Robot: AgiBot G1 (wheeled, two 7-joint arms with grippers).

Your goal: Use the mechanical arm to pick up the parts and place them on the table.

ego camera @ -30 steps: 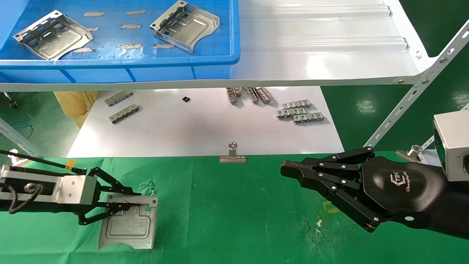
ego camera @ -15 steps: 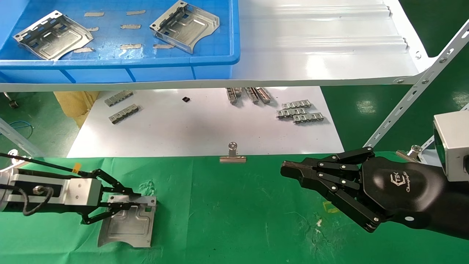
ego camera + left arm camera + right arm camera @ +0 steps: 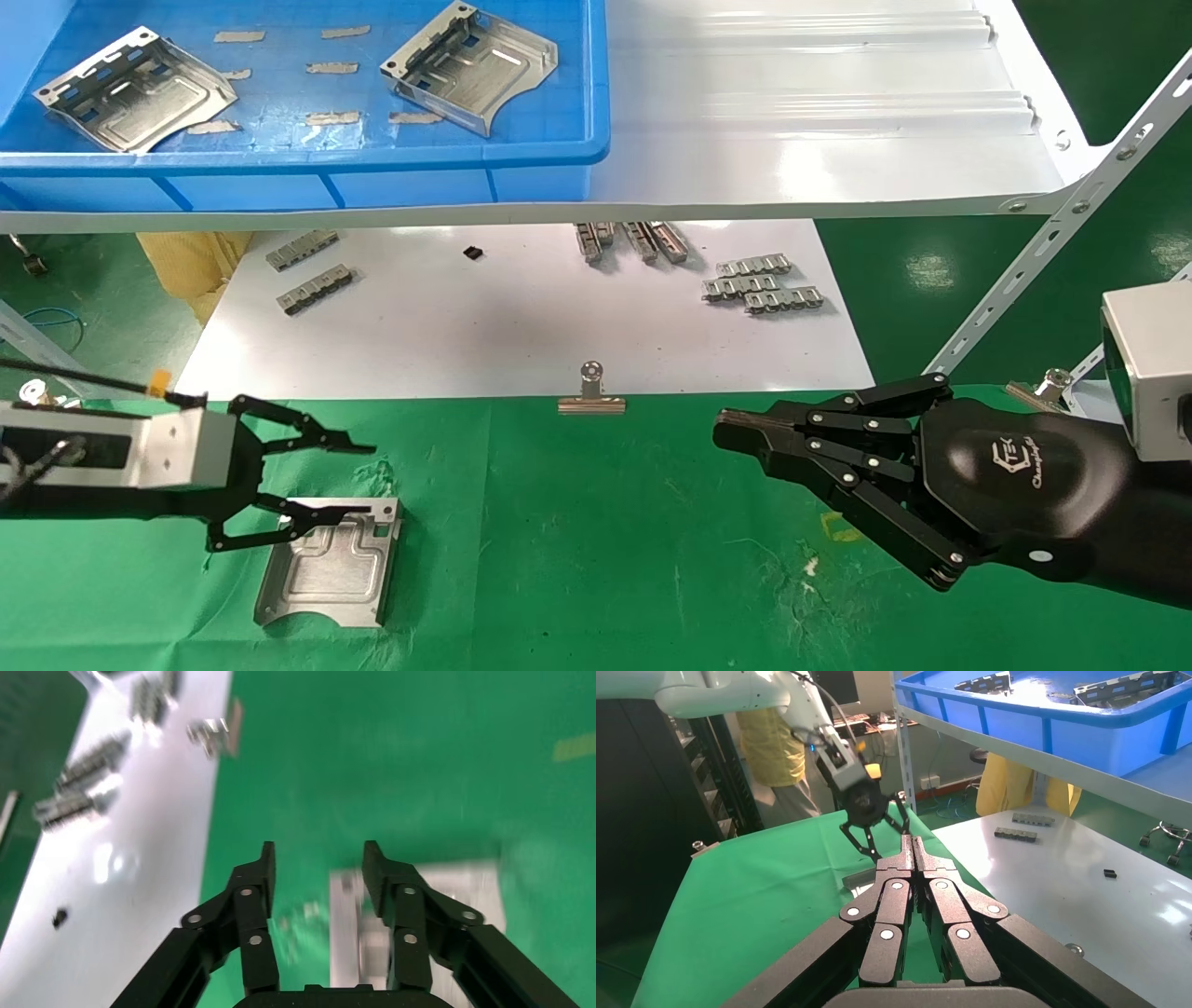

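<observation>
One silver part (image 3: 328,565) lies flat on the green table (image 3: 605,550) at the front left. My left gripper (image 3: 365,479) is open just above its far edge, with the jaws apart and holding nothing. The left wrist view shows the open gripper (image 3: 319,855) over the blurred part (image 3: 349,927). Two more parts (image 3: 130,89) (image 3: 470,65) lie in the blue bin (image 3: 307,158) on the shelf. My right gripper (image 3: 731,433), the glossy black hand, is shut and empty over the right of the table. It also shows in the right wrist view (image 3: 913,843).
A glossy white shelf (image 3: 819,121) carries the bin. Below it a white sheet (image 3: 512,317) holds small link strips (image 3: 764,284) and a binder clip (image 3: 591,396) at its front edge. A slanted metal shelf strut (image 3: 1043,252) stands at the right.
My left gripper opened, let go of the part and lifted a little. The part now lies flat on the cloth. The right arm has not moved.
</observation>
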